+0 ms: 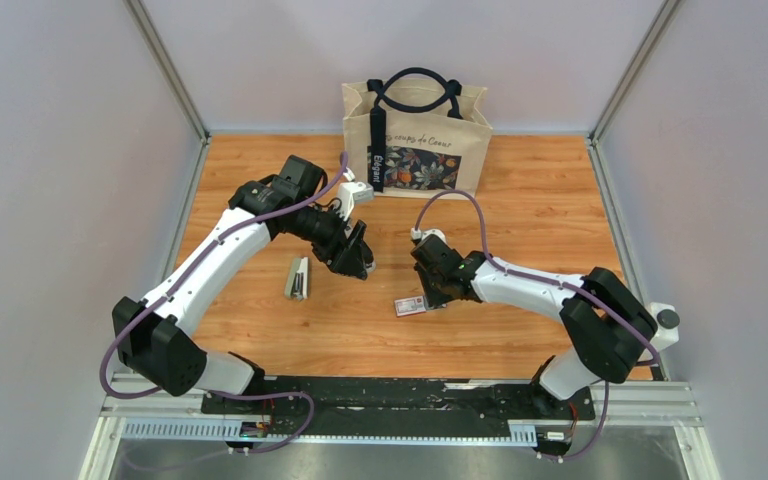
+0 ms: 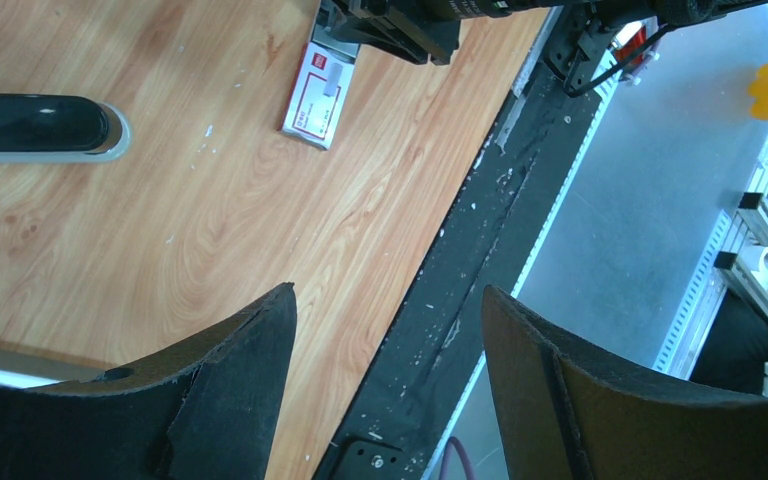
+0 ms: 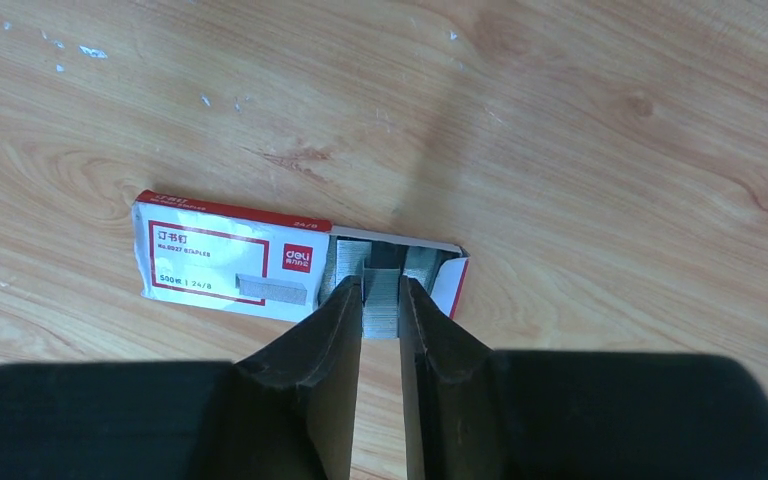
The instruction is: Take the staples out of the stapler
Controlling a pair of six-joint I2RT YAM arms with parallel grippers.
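The stapler (image 1: 297, 278), black and silver, lies on the wooden table left of centre; it also shows in the left wrist view (image 2: 35, 128). My left gripper (image 1: 355, 262) hovers over it, open and empty (image 2: 390, 300). A white and red staple box (image 1: 410, 305) lies near the middle, with its right end open (image 3: 230, 262). My right gripper (image 1: 430, 290) is at that open end, its jaws (image 3: 381, 290) shut on a silver staple strip (image 3: 381, 302) whose far end sits in the box mouth. The box also shows in the left wrist view (image 2: 320, 92).
A printed tote bag (image 1: 415, 140) with black handles stands at the back centre. Grey walls enclose the table on three sides. The black mounting rail (image 1: 390, 395) runs along the near edge.
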